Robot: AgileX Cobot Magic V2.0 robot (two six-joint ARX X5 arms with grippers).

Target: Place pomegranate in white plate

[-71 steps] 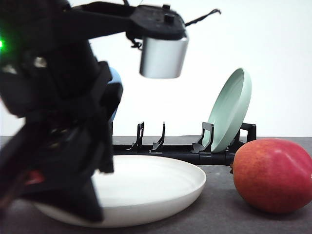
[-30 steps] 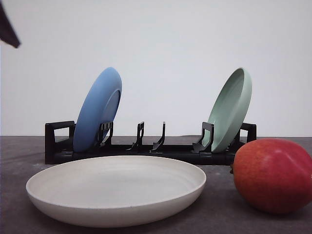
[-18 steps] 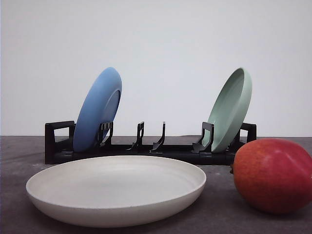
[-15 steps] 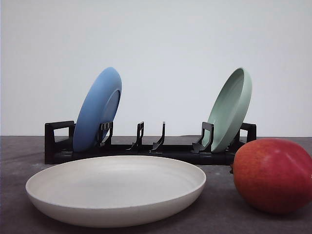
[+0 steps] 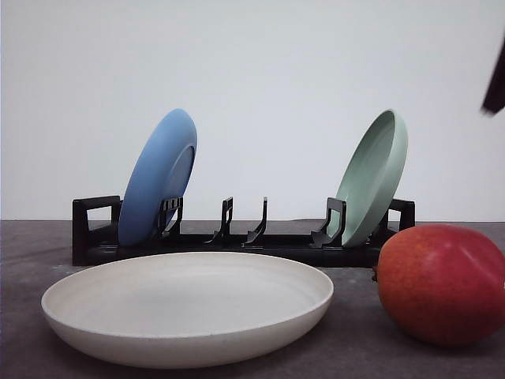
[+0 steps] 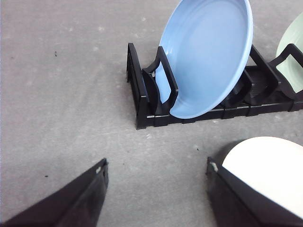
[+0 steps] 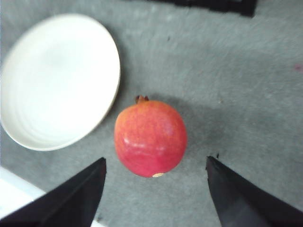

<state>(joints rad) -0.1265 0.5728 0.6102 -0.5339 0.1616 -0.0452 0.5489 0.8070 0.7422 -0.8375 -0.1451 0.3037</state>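
The pomegranate (image 5: 442,284) is red with an orange blush and lies on the dark table just right of the white plate (image 5: 189,308). The two are apart. From the right wrist, the pomegranate (image 7: 150,138) sits below and between the spread fingers of my right gripper (image 7: 155,161), which is open and not touching it. The white plate (image 7: 57,80) lies beside the fruit with nothing on it. My left gripper (image 6: 156,165) is open over bare table, with a bit of the white plate's rim (image 6: 270,165) by one finger (image 6: 236,203).
A black dish rack (image 5: 237,241) stands behind the plate, holding a blue plate (image 5: 162,178) at its left end and a pale green plate (image 5: 375,178) at its right end. A dark piece of the right arm (image 5: 495,79) shows at the upper right edge.
The left arm that blocked the front view has pulled away out of it. A dark piece of the right arm has come in at the upper right. Fruit and plates have not moved.
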